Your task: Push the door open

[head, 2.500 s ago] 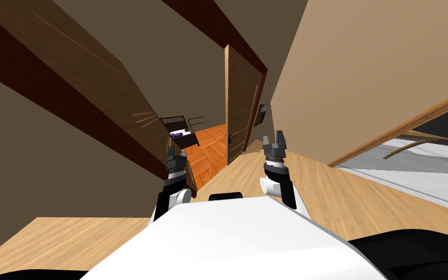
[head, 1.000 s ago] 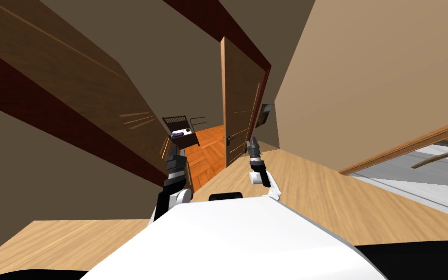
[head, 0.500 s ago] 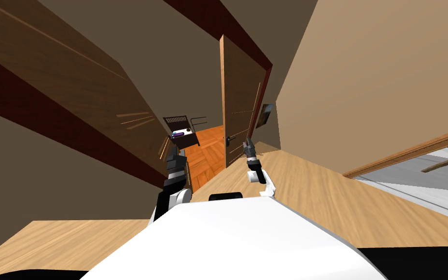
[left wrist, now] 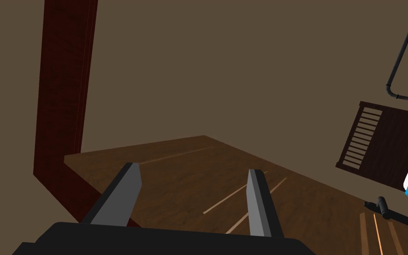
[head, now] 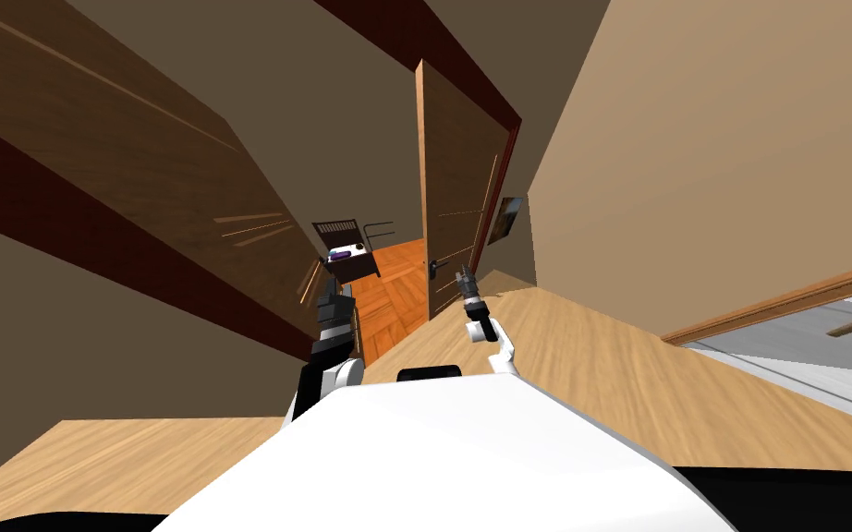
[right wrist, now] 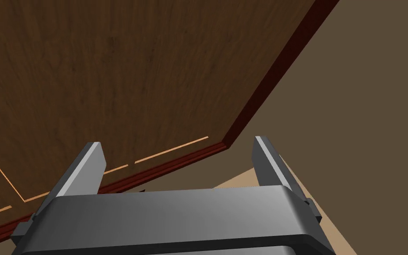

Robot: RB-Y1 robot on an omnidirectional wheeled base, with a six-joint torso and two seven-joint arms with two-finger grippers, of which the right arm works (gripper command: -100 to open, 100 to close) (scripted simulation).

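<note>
**A:** As both arms are raised, which one is nearer to the door?

**B:** The right gripper. Its fingers stand wide apart with nothing between them. The door is ahead of it. In the right wrist view its brown face is still well ahead of the tips.

**A:** And the left gripper?

**B:** It is also wide open and holds nothing. It is beside a second door on the left, well apart from the first.

**A:** How does the door stand?

**B:** Upright and ajar. Its pale edge is at the left, and its other side meets the dark red frame at the far right. I judge the push should go along the right fingers into the face, on the handle side.

**A:** What is beyond it?

**B:** An orange floor, and a dark stand with something white and purple on it. I cannot tell what it is.
</note>
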